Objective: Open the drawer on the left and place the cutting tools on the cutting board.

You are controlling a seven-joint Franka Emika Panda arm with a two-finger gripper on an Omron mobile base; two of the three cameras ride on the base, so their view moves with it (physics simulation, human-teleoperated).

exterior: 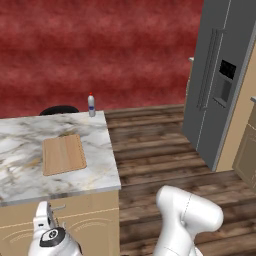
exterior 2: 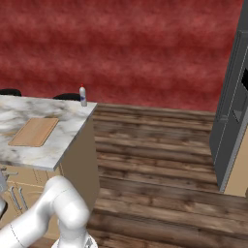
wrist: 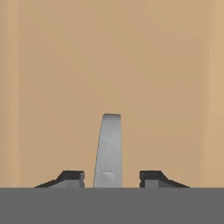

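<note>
While the white arm bends low in front of the island, its gripper sits right up against the tan drawer front, with the silver handle standing between the two dark fingertips. A gap shows on each side of the bar, so the fingers straddle it without yet pinching it, and I cannot tell whether they touch the wood. From the left base camera, the hand hangs at the lower left, just under the marble counter edge, against the cabinet face. On that counter lies the cutting board, flat and bare, near the front right part of the top. Farther back, at the counter's far right corner, stands a small bottle with a red cap. Wooden floor stretches to the right, and a grey refrigerator stands at the far right. No knife or peeler can be made out.
</note>
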